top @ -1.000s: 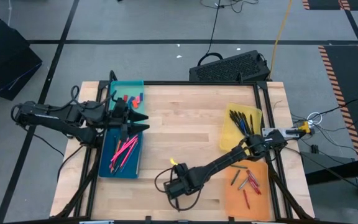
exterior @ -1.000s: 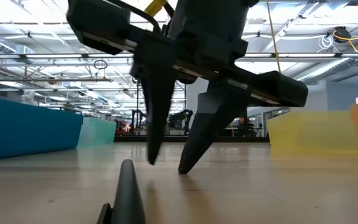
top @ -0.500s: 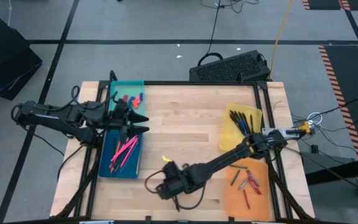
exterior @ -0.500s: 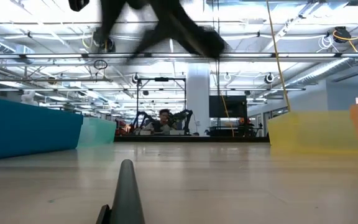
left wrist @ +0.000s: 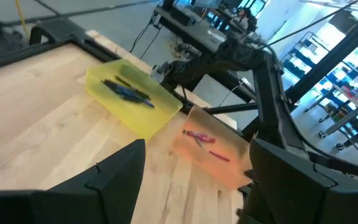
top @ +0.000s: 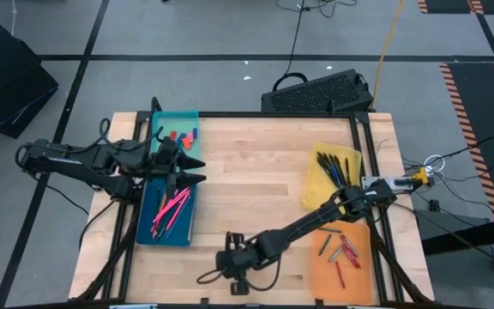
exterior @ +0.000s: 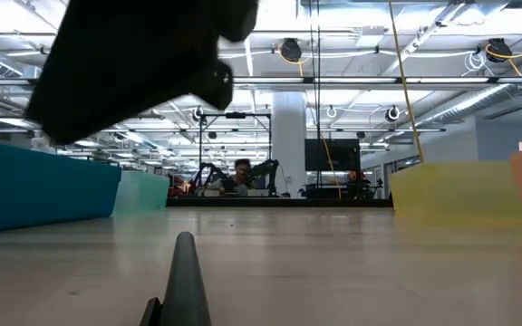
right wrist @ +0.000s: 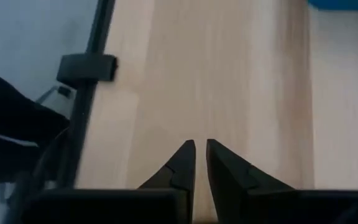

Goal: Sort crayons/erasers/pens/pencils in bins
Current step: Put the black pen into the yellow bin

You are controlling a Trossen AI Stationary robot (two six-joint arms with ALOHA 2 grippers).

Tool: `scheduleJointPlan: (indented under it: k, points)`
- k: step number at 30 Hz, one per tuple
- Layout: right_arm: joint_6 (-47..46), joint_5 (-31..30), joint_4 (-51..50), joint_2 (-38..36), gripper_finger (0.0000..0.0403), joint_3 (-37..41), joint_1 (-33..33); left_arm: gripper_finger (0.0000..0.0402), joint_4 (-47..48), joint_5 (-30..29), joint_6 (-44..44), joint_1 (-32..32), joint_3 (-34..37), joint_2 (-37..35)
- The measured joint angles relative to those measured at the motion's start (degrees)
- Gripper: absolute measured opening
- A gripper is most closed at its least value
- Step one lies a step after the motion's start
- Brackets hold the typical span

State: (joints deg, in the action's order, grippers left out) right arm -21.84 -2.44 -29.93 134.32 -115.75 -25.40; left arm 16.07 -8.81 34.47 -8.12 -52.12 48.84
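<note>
Right gripper (top: 232, 260) sits low at the table's (top: 256, 172) near edge, about midway between the dark blue bin (top: 147, 219) and the orange bin (top: 350, 268). Its fingers are pressed almost together with only a sliver of gap. We see nothing pinched between them, only bare wood ahead in the right wrist view.

Left gripper (top: 197, 168) hangs at the left side, where the teal bin (top: 178, 118) meets the dark blue bin. Its fingers (left wrist: 114, 177) are spread wide and empty.

We find no loose item on the open wood in the high view. Erasers (top: 183, 135) are in the teal bin at the far left corner. Long pink sticks (top: 170, 209) lie in the dark blue bin, roughly along its length. Dark pens (top: 333, 167) are in the yellow bin (top: 316, 196) by the right edge. Crayons (top: 343, 249) are in the orange bin at the near right corner, mostly slanted.

From the right gripper the crayons lie toward the right edge, and the pink sticks toward the left edge. The right arm is nearer the orange and yellow bins, the left arm nearer the teal and blue ones. We judge the sorting close to done, and we cannot tell what the next pick target is.
</note>
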Motion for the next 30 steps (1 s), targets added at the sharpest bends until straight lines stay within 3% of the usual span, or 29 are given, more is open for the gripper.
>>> scheduleJointPlan:
  k: [12, 30]
  points:
    - [2.67, 6.94, 5.34, -0.20, 0.0001, 9.06, 0.55, 0.0292, 1.01, 0.13, 1.39, 0.00, 0.00, 0.00]
    - [13.02, 6.87, -19.13, -4.59, 0.0000, 9.32, 2.70, 0.0292, 2.67, -0.30, 0.03, 0.00, 0.00, 0.00]
